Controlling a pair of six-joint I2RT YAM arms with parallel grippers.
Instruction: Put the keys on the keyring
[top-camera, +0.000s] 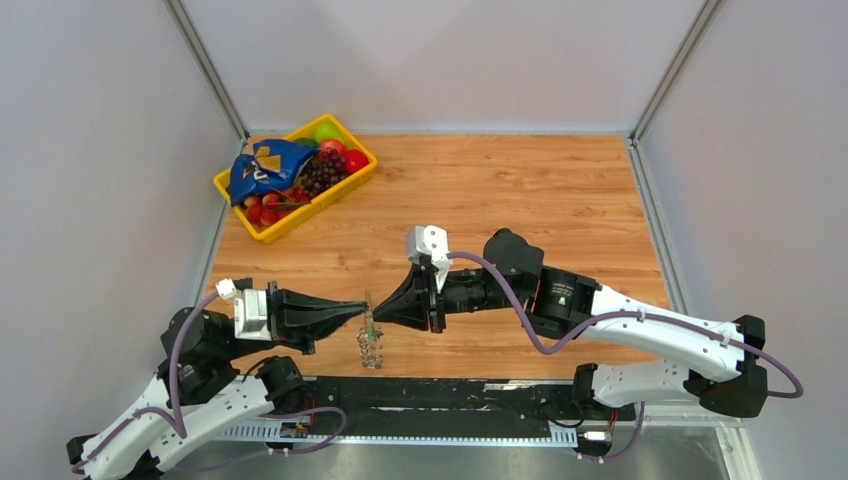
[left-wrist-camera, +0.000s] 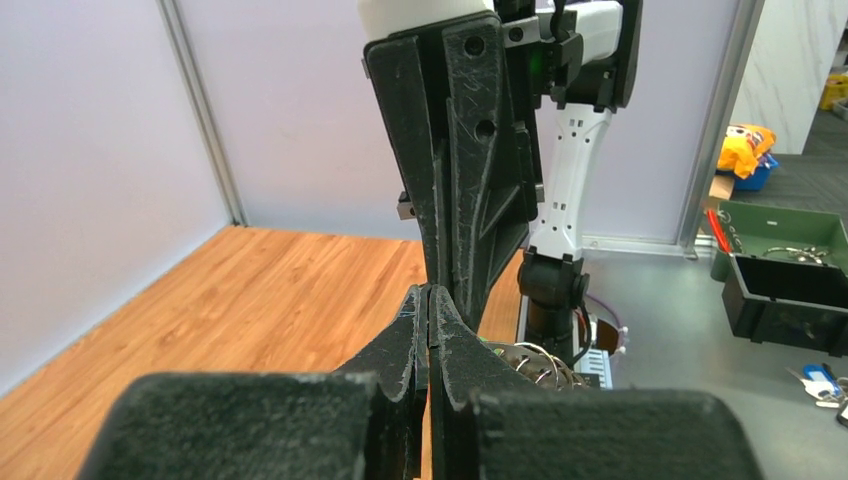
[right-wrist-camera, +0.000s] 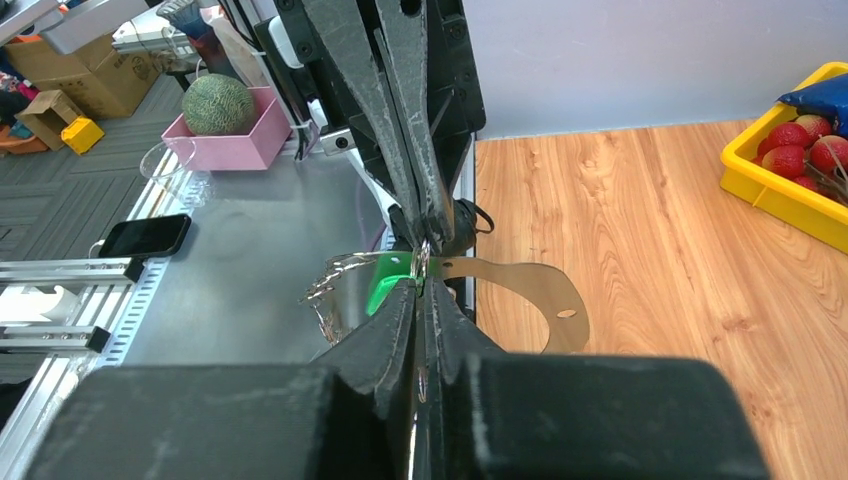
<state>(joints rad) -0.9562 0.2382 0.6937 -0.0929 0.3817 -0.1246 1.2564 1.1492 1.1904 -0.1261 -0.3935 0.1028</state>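
Note:
My left gripper (top-camera: 362, 308) and right gripper (top-camera: 378, 312) meet tip to tip above the table's near edge, both shut. A tiny green key (top-camera: 369, 323) sits at the meeting point, and the silvery chain of the keyring (top-camera: 371, 348) hangs below it. In the right wrist view my right gripper (right-wrist-camera: 421, 283) is closed on a thin shiny strip, with the green key (right-wrist-camera: 386, 276) at its tip. The keyring's flat band (right-wrist-camera: 535, 288) curves off to the right and its silvery loops (right-wrist-camera: 332, 288) to the left. In the left wrist view my left gripper (left-wrist-camera: 429, 298) is pinched shut, with silvery loops (left-wrist-camera: 545, 362) beside it.
A yellow fruit basket (top-camera: 262, 225) with grapes, strawberries, an apple and a blue bag stands at the back left. The black rail (top-camera: 450, 395) holding the arm bases runs along the near edge just below the hanging chain.

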